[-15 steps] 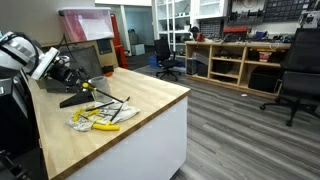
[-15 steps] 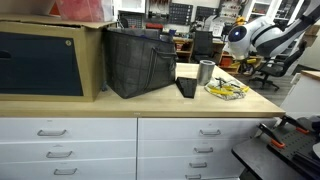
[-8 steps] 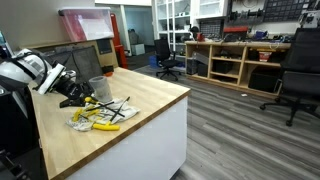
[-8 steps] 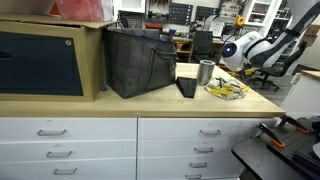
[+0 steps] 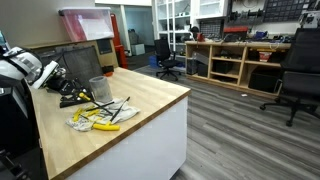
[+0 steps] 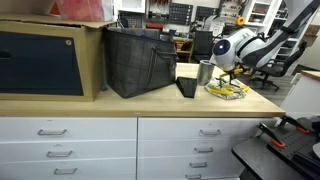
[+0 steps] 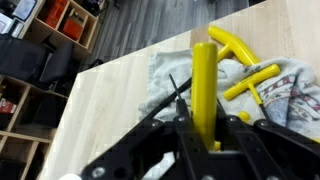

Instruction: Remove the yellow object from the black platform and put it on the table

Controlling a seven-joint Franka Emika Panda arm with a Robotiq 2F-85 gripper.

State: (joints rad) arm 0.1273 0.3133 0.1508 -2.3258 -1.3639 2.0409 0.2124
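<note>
In the wrist view my gripper is opening around the yellow object, a narrow yellow piece standing up between the jaws. It hangs over the light wood table, beside the white cloth. In both exterior views the gripper hovers low over the table, just in front of the black platform and next to the clear cup. The yellow object can just be made out in the exterior views.
Yellow-handled tools on a white cloth lie just beneath and beside the gripper. A box with a red top stands behind the platform. The table edge is nearby, with office chairs and a workbench beyond.
My gripper has come down and away from the platform's face to a spot low over the table by the cup and cloth.
</note>
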